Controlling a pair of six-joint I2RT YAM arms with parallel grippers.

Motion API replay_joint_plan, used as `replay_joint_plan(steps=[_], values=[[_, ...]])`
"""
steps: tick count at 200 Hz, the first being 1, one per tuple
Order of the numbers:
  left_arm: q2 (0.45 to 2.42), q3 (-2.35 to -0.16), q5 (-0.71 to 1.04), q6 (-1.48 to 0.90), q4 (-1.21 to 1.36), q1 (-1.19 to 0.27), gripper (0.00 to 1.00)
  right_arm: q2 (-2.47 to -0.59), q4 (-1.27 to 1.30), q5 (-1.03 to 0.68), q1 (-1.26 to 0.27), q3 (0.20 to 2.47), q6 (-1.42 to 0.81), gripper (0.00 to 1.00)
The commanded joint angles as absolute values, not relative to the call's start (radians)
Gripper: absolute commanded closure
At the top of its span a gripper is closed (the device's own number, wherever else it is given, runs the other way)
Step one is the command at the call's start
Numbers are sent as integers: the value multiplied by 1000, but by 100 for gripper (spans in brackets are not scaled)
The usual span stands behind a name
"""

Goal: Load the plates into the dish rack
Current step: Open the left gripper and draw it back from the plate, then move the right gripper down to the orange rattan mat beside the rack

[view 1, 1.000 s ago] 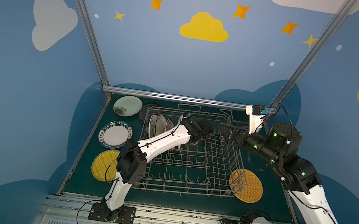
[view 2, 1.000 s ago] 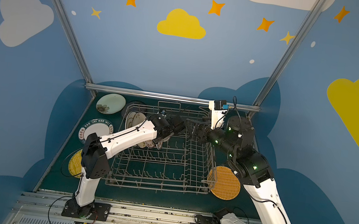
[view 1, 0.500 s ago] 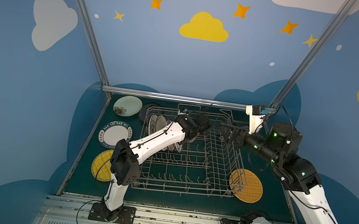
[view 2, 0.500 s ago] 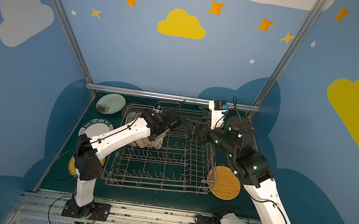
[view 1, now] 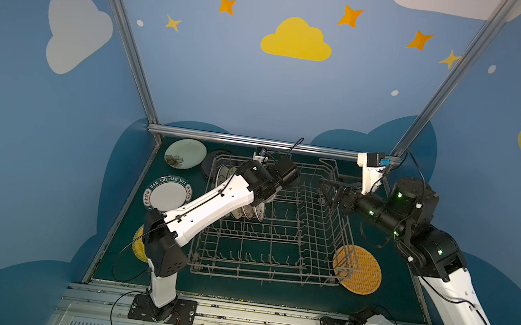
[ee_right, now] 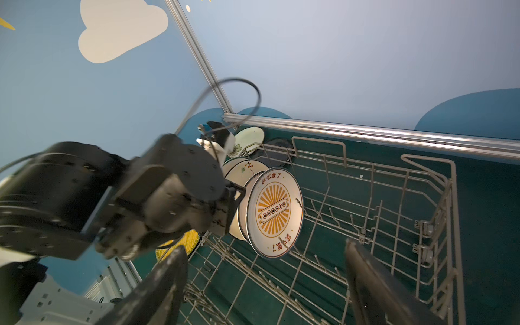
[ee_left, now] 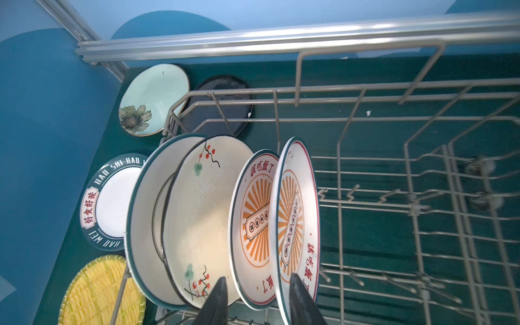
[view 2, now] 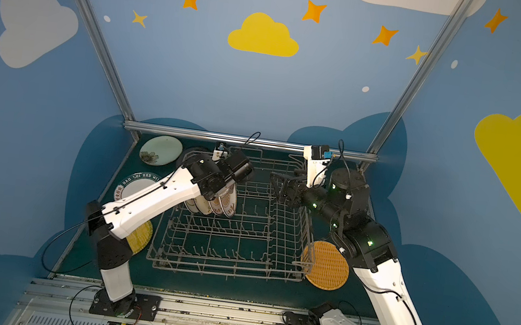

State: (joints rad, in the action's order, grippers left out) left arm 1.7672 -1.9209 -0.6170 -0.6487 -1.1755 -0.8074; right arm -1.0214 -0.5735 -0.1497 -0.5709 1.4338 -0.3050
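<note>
The grey wire dish rack [view 1: 272,270] [view 2: 224,268] fills the middle of the table. Several plates stand on edge in its far left corner [view 1: 251,211]: two white ones with orange sunbursts [ee_left: 295,208] [ee_left: 253,213], a cherry-sprig one [ee_left: 202,208] and a green-rimmed one [ee_left: 143,213]. My left gripper [ee_left: 257,295] hangs over the sunburst plates with its jaws apart, astride their rims and gripping nothing. My right gripper [view 1: 328,193] [ee_right: 264,281] hovers wide open and empty above the rack's far right side.
On the table left of the rack lie a pale green floral plate [view 1: 183,153], a black plate [ee_left: 222,112], a white plate with a dark lettered rim [view 1: 167,194] and a yellow woven plate [view 2: 141,236]. An orange woven plate [view 1: 362,270] lies against the rack's right side.
The left gripper's jaws have spread apart over the sunburst plate standing in the rack, and the left arm's elbow has swung left. The right arm has not moved.
</note>
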Motion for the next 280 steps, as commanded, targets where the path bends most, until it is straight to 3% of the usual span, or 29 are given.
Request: replay_joint_plan(steps=[1,31,65,115,140,188,226,280], values=[[1663,-1906,-512,-557,-1126,-785,62,-1020,-558,-135,-566,1422,-288,15],[1549,-1835,-289,-469,-1059,-714,54,-1031,-554,-129,-558,1418,-287,15],[1389,-1667,-70,-421,-950,-589,37,-1057,-546,-129,-541,1413,-290,14],[1190,-1372,381,-427,-649,-334,0,-1075,-515,-163,-499,1379,-333,15],[1143,-1281,520,-476,-529,-257,0,-1071,-518,-183,-453,1339,-389,15],[1072,-1086,785,-590,-263,-162,0,-980,-643,-271,-214,1324,-509,15],[1030,-1065,819,-594,-221,-156,0,-912,-756,-256,-3,1285,-565,15],[1017,-1047,830,-611,-191,-163,0,-809,-779,-308,402,1027,-736,15]])
